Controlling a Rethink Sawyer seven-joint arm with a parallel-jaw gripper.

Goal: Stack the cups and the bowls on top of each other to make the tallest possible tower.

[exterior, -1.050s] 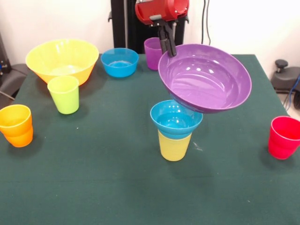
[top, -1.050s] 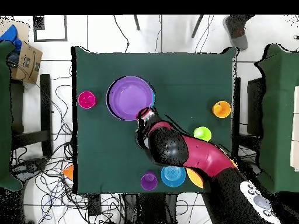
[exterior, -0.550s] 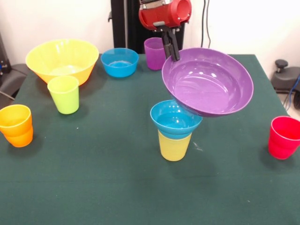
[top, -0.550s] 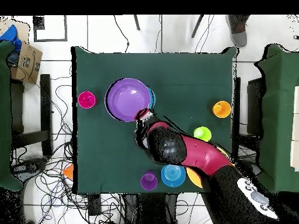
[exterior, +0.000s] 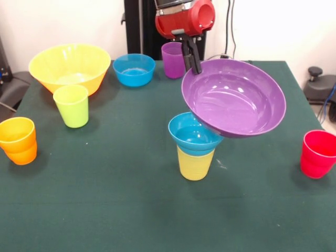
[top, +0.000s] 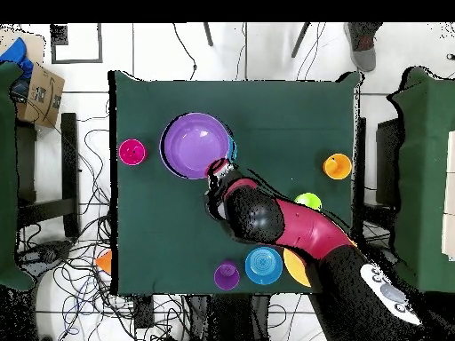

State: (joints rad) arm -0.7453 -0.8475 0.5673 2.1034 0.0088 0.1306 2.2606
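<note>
Landmark: yellow cup near the middle of the green worktop, with a small blue bowl seated in its mouth.
Open room: bare cloth lies all along the worktop's edge nearest the front camera, below the yellow cup.
Edges: red cup is well right of the yellow cup at the worktop's side edge; orange cup is well left at the opposite edge.
Tool: the tool is clamped on the far rim of the purple bowl.
Purple bowl: tilted, held in the air, its low side overlapping the blue bowl's right rim; contact unclear.
Containers: all look empty.
Behind the yellow cup: green cup, large yellow bowl, second blue bowl, purple cup.
Hidden: overhead, the purple bowl covers most of the stack.
</note>
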